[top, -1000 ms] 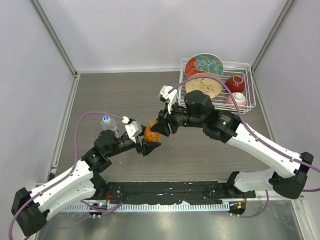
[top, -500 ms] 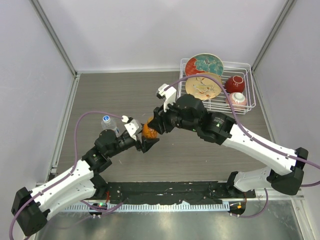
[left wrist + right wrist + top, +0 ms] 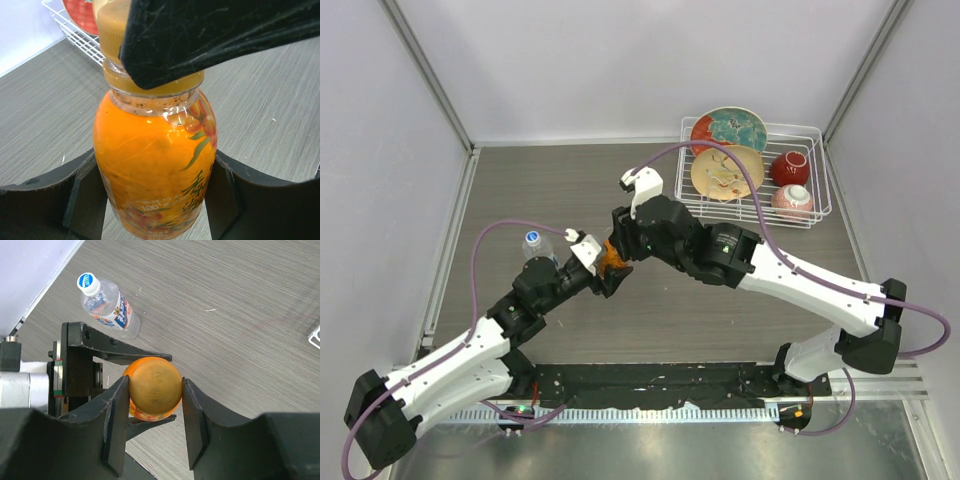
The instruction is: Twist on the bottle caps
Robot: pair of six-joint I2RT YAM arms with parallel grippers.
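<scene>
Orange bottle (image 3: 155, 165) clamped; amber cap (image 3: 155, 385) pinched

Left arm (image 3: 450, 365), right arm (image 3: 810, 285) converging, left fingers (image 3: 82, 202) clamped, right fingers (image 3: 116, 420) clamped

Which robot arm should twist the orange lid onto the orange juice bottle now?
The right arm. The right gripper pinches the round amber-orange screw cap from above, ready to twist. The left gripper clamps the body of the squat orange plastic bottle, so it can only steady it.
</scene>
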